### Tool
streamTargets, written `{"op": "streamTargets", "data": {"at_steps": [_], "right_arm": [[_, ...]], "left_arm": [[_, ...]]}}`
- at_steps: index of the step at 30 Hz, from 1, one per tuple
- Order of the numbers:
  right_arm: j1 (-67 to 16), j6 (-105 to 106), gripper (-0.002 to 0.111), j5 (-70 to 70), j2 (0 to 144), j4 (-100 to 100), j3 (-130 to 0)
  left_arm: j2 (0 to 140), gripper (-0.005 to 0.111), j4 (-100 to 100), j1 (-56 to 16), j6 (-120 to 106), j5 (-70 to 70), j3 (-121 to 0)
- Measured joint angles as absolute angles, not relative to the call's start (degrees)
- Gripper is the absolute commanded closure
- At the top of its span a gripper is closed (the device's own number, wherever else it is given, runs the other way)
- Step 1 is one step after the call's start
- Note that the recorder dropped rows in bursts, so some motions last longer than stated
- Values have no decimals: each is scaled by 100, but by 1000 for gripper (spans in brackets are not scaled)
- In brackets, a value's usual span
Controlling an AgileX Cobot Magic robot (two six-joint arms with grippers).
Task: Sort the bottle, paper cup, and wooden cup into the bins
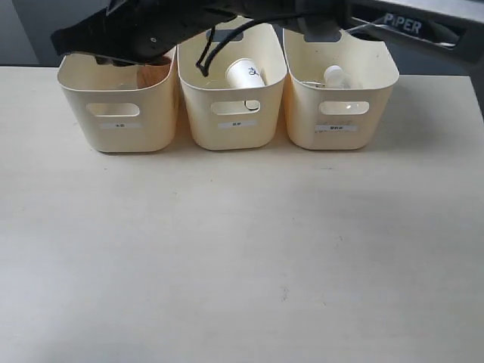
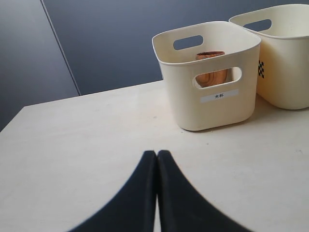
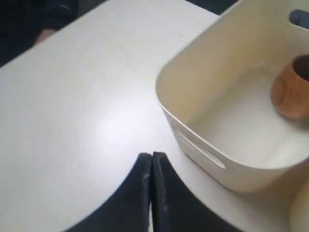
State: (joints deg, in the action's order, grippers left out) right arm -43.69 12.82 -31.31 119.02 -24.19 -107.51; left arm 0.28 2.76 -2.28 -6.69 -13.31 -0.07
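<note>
Three cream bins stand in a row at the table's far edge. The wooden cup (image 1: 155, 72) (image 2: 211, 68) (image 3: 291, 94) sits upright in the left bin (image 1: 119, 125) (image 2: 207, 108) (image 3: 203, 92). The white paper cup (image 1: 246, 73) lies tilted in the middle bin (image 1: 233, 128). The clear bottle (image 1: 335, 76) with its white cap rests in the right bin (image 1: 340, 132). My right gripper (image 1: 64, 41) (image 3: 152, 155) reaches across above the left bin's outer rim, shut and empty. My left gripper (image 2: 157, 153) hangs shut and empty over bare table, short of the left bin.
The right arm's black body spans the top of the exterior view over the left and middle bins. A second bin (image 2: 289, 63) stands beside the left one. The pale table (image 1: 242, 257) stretches in front of the bins.
</note>
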Motion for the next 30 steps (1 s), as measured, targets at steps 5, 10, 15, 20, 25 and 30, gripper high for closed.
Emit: {"op": "streamTargets", "data": {"at_steps": [5,10,15,20,25,30], "right_arm": [[-4369,100,109,-3695,11665,-996,-10751],[-4369,-133,109,-3842,11313,-727,-10725],[-4369,-155,109,-3842,10761,-427,-10320],[-4369,-249,109,-3706,10132,-104,-9515],[-4369,-349,109,-3376,9466,32,-8600],[-4369,-851,109,-3151,8729,378,-7744]], "left_arm": [[28,107,276,-228,-669,-1331,-7],[28,107,276,-228,-669,-1331,-7],[28,107,276,-228,-669,-1331,-7],[28,107,276,-228,-669,-1331,-7],[28,107,276,-228,-669,-1331,-7],[28,107,276,-228,-669,-1331,-7]]}}
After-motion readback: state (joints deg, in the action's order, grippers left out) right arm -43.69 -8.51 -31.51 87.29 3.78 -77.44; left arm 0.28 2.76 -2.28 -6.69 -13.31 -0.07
